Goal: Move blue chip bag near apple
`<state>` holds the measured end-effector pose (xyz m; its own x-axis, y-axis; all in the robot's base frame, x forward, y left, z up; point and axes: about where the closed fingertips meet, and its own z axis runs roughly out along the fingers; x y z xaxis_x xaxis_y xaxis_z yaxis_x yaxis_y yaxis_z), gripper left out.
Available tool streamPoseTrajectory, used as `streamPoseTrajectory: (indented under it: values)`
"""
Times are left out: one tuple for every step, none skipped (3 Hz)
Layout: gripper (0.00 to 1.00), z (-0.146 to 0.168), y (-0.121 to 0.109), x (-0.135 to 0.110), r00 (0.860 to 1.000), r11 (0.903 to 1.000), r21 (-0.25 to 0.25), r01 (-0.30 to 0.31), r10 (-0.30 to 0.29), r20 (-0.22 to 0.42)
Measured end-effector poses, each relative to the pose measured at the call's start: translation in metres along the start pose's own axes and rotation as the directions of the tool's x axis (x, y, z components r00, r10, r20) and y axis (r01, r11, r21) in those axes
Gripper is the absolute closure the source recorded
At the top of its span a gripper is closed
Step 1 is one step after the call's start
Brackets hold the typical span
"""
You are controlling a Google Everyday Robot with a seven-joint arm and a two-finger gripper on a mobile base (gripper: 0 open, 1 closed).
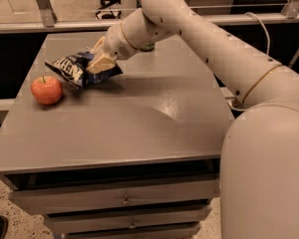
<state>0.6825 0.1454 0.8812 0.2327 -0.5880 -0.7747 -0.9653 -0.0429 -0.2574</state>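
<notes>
1. Placement stage of the task, by judgement: blue chip bag [70, 69] being let go over the left rear part of the desk [139, 128], just beside the apple [46, 89], to its right and a little behind.
2. Position of the gripper [102, 62]: at the right end of the bag, at the tip of the arm [199, 29] reaching in from the right. Jaws opening at the foil, letting go of the bag there.
3. Hard to tell whether touching the apple or apart by a thin gap; left corner of the bag close to the apple's upper right side. Equally hard to tell whether resting on the desk or hanging just above it; dark shadow directly below.
4. Nearly finished, judged from this: near the apple, already being let go.
5. Next move, as advice: finish opening the jaws, then lift straight up, away from the apple.
6. Risk: round apple, easy to roll if pushed by the crinkly foil, so no further sideways push to the left.
</notes>
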Motion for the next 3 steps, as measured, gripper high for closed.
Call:
streamPoseTrajectory:
  values:
    - [0.05,0.002,0.0,0.002,1.0,1.0,-0.007,-0.004,0.004,-0.002]
    - [0.0,-0.003,-0.001,0.005,1.0,1.0,-0.002,-0.003,0.003,-0.008]
    - [0.0,-0.034,0.001,0.017,1.0,0.9995,0.026,-0.017,0.017,0.0]
